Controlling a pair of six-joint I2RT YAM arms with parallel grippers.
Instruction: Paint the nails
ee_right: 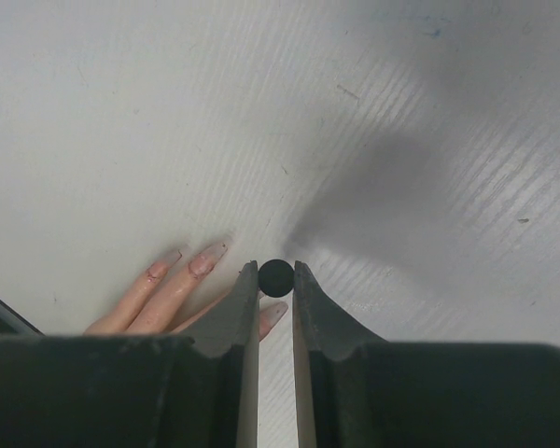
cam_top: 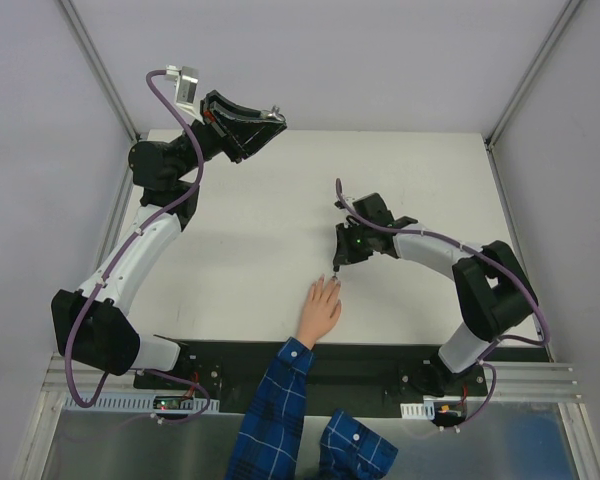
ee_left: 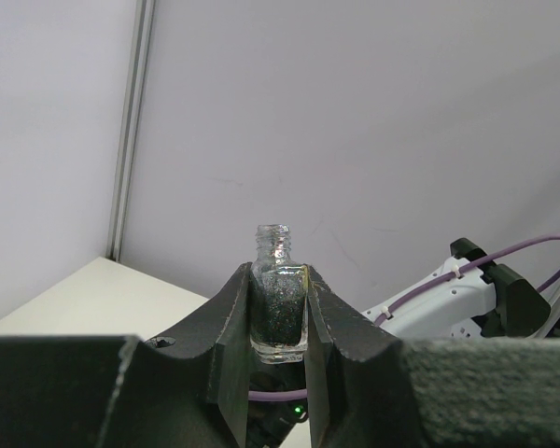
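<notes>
One hand [cam_top: 320,312] in a blue plaid sleeve [cam_top: 275,410] lay flat on the matte white desk [cam_top: 240,250], near its front edge. The right wrist view showed three of the nails [ee_right: 208,256]: long, tapered, pale pink and glossy, with reddish smudges at the skin. They sat just beneath the right claw [ee_right: 276,289], which was pinched around one round black cap [ee_right: 276,276]. The left claw [ee_left: 277,289], raised at the far left, clamped one uncapped square glass bottle [ee_left: 278,313] of dark glittery polish.
</notes>
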